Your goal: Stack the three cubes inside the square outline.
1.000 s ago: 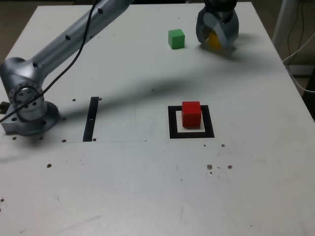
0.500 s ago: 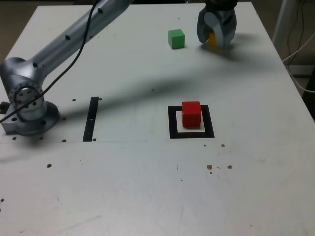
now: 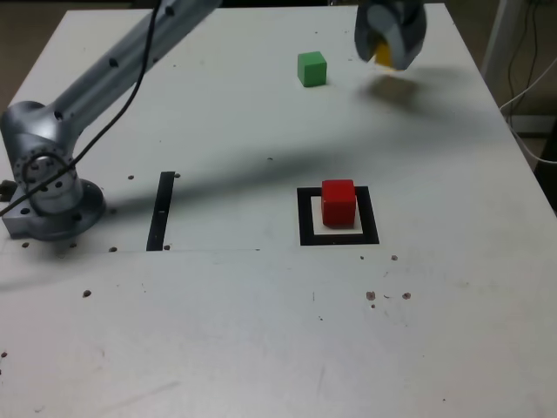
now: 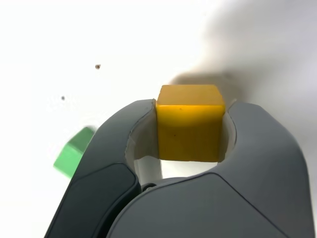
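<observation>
My gripper (image 3: 386, 52) is shut on the yellow cube (image 3: 382, 54) and holds it just above the table at the far right of the exterior view. The wrist view shows the yellow cube (image 4: 190, 121) clamped between both jaws of the gripper (image 4: 190, 130), with its shadow on the table beneath. The green cube (image 3: 312, 68) sits on the table to the exterior view's left of the gripper; it also shows as a green cube (image 4: 73, 153) beside one jaw. The red cube (image 3: 338, 202) stands inside the square outline (image 3: 339, 236) at mid table.
A thin black strip (image 3: 161, 210) lies on the table to the exterior view's left of the square outline. The arm's base (image 3: 48, 187) is bolted at the exterior view's left edge. Cables (image 3: 531, 78) hang past the table's right edge.
The jaws closed on the yellow cube, then the gripper rose off the table with the cube in it. The green and red cubes have not moved.
</observation>
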Available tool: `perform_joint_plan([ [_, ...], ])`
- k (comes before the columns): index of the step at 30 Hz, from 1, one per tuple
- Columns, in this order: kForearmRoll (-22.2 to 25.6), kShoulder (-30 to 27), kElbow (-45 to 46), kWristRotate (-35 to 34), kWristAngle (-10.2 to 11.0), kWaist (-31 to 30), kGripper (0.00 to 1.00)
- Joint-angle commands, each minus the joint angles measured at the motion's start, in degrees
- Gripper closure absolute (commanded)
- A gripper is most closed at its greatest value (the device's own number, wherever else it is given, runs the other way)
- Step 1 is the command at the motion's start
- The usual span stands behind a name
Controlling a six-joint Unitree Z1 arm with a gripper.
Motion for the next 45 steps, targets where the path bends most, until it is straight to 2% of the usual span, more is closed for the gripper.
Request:
perform_joint_plan([
  [1, 0.8, -3.0, 1.6, -1.2, 0.6, -1.0, 0.76],
  [9, 1.3, -12.0, 14.7, -8.8, 0.6, -3.9, 0.76],
  [18, 0.9, -23.1, 33.6, -25.3, 0.2, -11.2, 0.76],
  [21, 0.2, -26.1, 38.9, -31.4, -0.9, -14.5, 0.76],
  [25, -1.7, -29.7, 45.1, -37.7, -3.6, -17.1, 0.76],
  [33, -8.5, -36.6, 56.3, -48.7, -8.2, -19.9, 0.76],
  [45, -13.0, -38.7, 61.2, -60.7, -8.8, -31.0, 0.76],
])
